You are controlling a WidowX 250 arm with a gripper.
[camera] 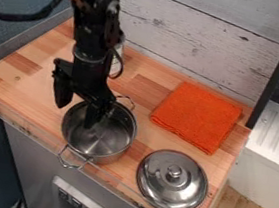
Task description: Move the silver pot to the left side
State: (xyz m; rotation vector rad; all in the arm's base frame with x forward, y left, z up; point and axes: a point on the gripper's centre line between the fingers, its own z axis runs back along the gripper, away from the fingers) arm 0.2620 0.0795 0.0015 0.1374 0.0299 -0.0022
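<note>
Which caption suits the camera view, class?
Open gripper at the rim of a silver pot, lid and orange cloth nearby.

end effector (76,110) spread, one finger inside silver pot (99,146) | lid (172,183) beside pot | orange cloth (196,116)

Layout, camera view: pot (113,155) on counter (24,63), left of lid (161,187) and apart from it. Cloth (197,116) lies behind lid, right of pot and farther back. Wall (195,34) behind counter. End effector (76,115) hangs at pot's left rim, one finger inside the pot, the other outside, left.
</note>
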